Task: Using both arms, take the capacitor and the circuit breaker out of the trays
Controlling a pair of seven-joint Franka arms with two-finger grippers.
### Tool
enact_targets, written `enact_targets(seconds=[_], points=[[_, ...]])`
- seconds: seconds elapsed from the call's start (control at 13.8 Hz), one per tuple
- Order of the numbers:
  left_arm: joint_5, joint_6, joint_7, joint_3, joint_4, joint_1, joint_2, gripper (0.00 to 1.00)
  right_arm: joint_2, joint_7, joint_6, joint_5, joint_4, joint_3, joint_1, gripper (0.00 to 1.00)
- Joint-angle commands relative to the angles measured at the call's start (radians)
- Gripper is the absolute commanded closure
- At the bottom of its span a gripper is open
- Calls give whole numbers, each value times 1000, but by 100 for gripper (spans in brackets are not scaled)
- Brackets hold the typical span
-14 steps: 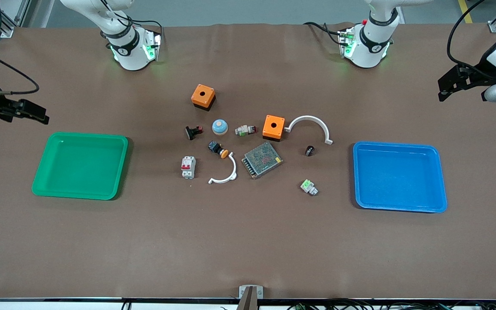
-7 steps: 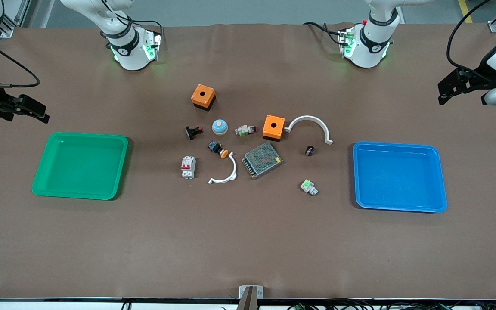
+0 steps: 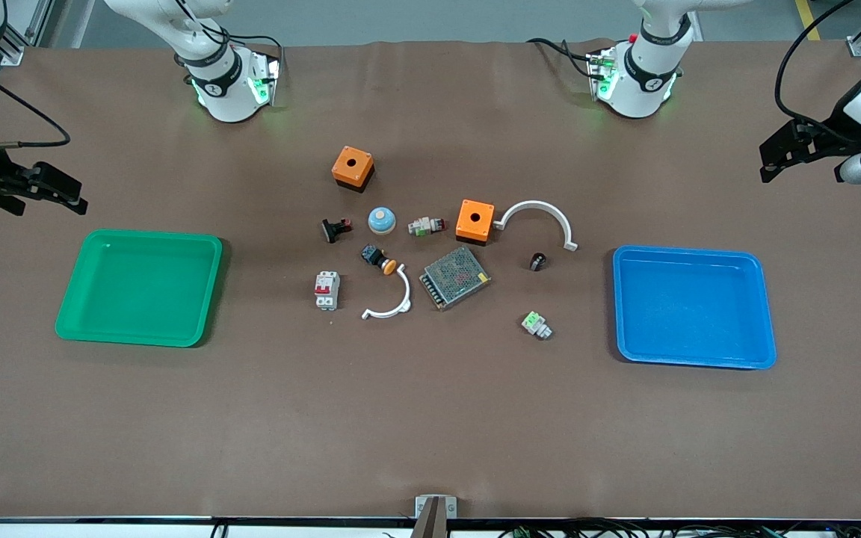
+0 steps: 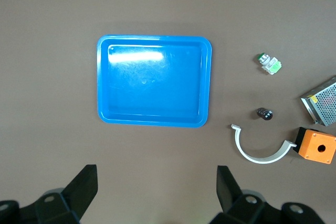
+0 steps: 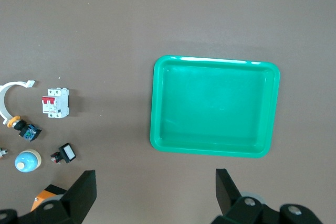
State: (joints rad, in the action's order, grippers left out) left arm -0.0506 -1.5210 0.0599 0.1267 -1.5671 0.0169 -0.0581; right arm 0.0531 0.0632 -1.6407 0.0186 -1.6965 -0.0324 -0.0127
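The capacitor [image 3: 537,261], a tiny black cylinder, lies between the orange boxes and the blue tray [image 3: 693,306]; it also shows in the left wrist view [image 4: 264,114]. The breaker [image 3: 326,289], a white block with red levers, lies toward the green tray [image 3: 139,288]; it also shows in the right wrist view [image 5: 55,103]. My left gripper [image 3: 778,153] hangs open and empty, high above the table's edge at the left arm's end; in the left wrist view [image 4: 156,184] its jaws stand wide apart. My right gripper [image 3: 57,193] hangs open and empty above the table's edge at the right arm's end, wide apart in the right wrist view [image 5: 155,184].
Two orange boxes [image 3: 353,167] [image 3: 474,220], a mesh-topped metal box [image 3: 454,277], two white arcs [image 3: 539,217] [image 3: 392,299], a blue dome [image 3: 382,220], a black button with orange cap [image 3: 378,258], a black-and-red switch part [image 3: 335,229] and two small grey-green parts [image 3: 536,325] [image 3: 426,225] lie between the trays.
Both grippers have held their height at the table's ends. Nothing on the table has moved.
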Motion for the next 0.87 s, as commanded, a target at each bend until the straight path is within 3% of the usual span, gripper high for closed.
enact_targets(seconds=[0.0, 0.8], points=[[14, -10, -20, -1, 4, 6, 0, 0, 40, 40, -1, 14, -37, 8, -30, 0], [11, -4, -17, -1, 42, 5, 14, 0, 88, 0, 33, 6, -68, 8, -32, 0]])
